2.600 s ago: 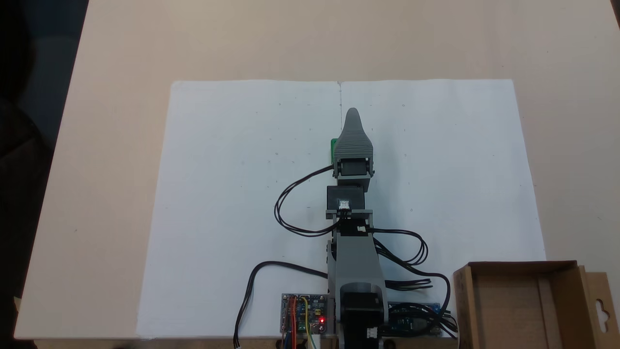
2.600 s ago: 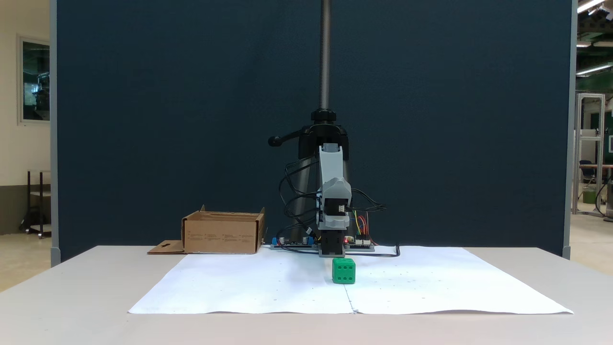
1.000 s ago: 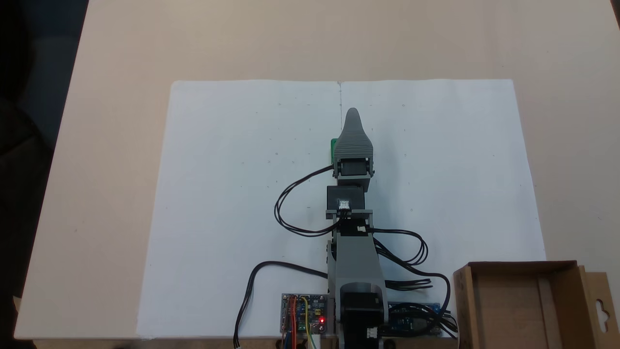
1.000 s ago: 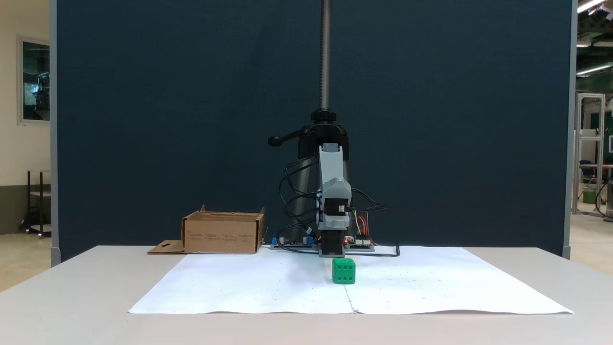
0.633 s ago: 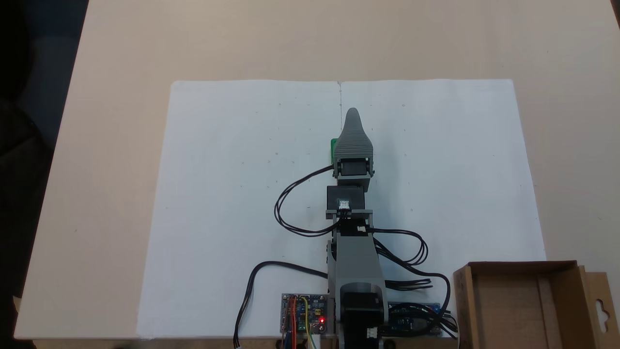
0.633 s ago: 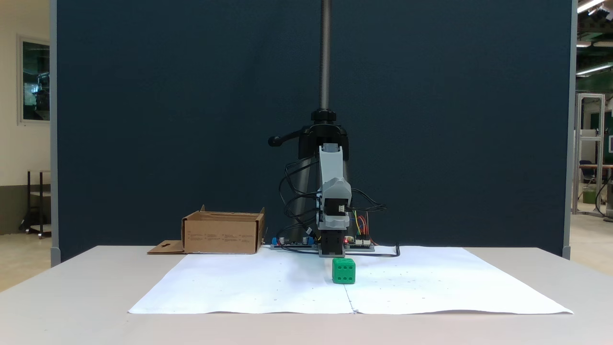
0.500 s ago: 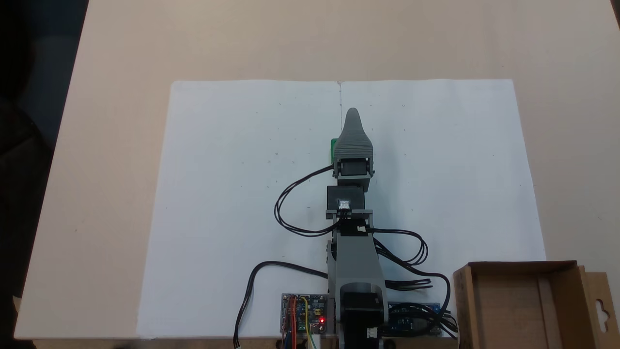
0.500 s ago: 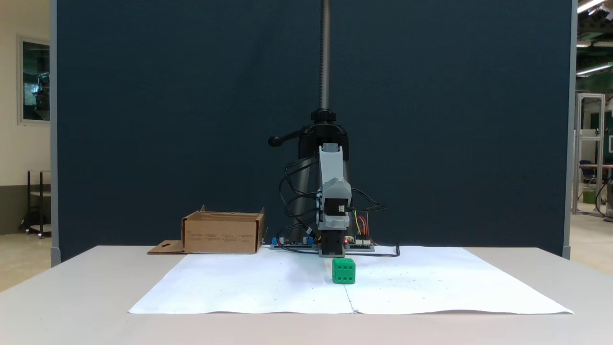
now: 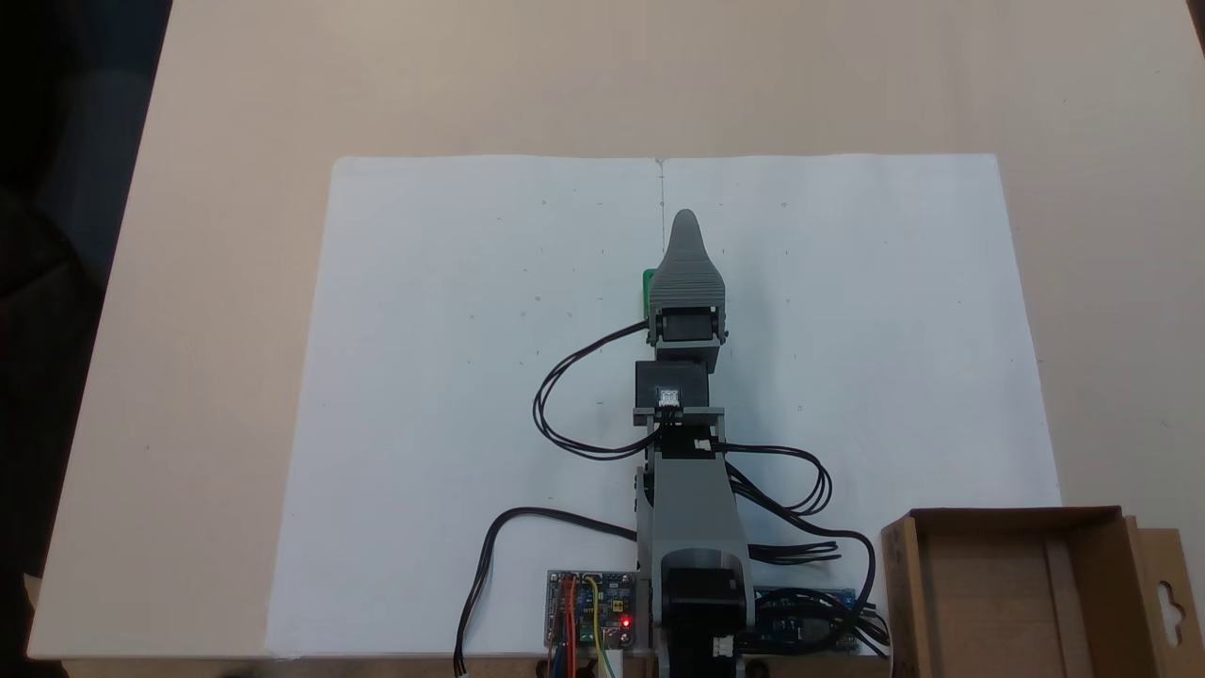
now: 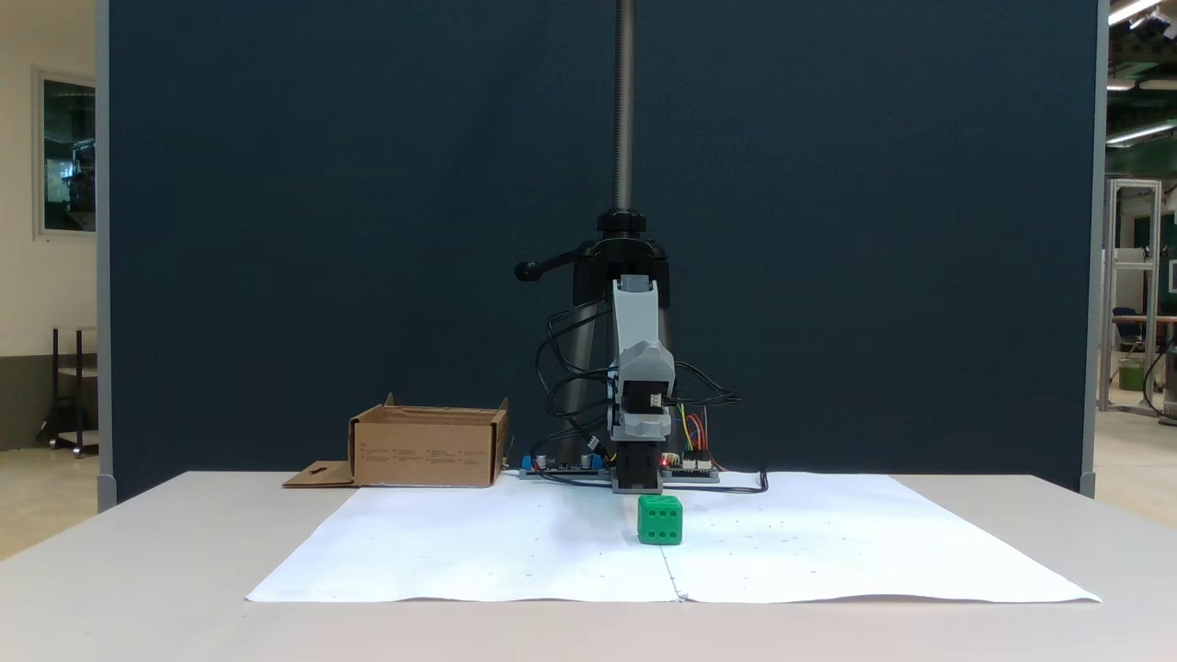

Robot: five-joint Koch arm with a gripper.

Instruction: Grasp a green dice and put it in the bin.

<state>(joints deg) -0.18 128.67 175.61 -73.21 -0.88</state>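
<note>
Fixed views both showing the gripper [image 9: 685,222] hanging over the green dice [image 10: 660,520], dice poking out on its left from above; gripper's spread unreadable.

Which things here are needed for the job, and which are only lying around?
For the job: green dice, cardboard bin, the arm's hand.

Only lying around: white paper sheet, circuit boards, black cables, metal stand.

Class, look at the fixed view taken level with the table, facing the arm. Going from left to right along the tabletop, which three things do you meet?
The bin → the arm → the green dice.
</note>
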